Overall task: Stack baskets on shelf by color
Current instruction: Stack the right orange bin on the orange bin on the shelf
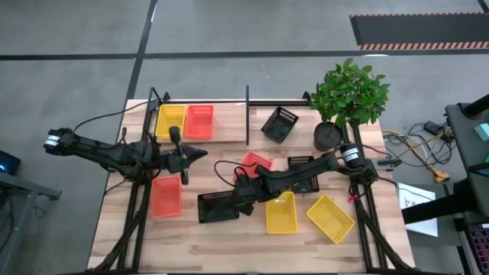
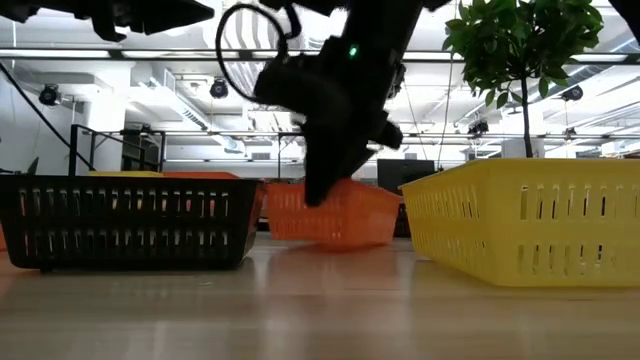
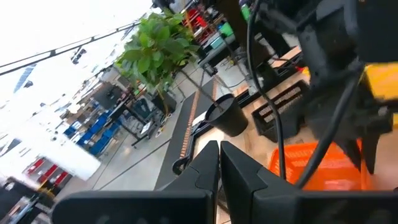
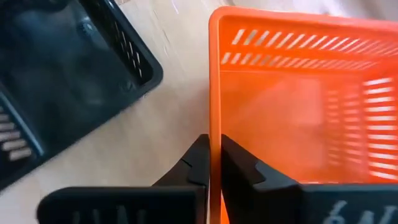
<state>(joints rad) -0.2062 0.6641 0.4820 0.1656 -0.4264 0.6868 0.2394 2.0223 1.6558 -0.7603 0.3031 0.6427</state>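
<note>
Right pincer pinches the orange basket's wall (hidden overhead).

Both arms are dark, near-black, built of slim jointed segments. The left arm ends at its base in a pale silver-grey cap, and the right arm carries a silver-and-white ring near its shoulder. Black cables loop loosely along the right arm's links. A small green light glows on its wrist housing. The fingers are matte black, angular wedges
</note>
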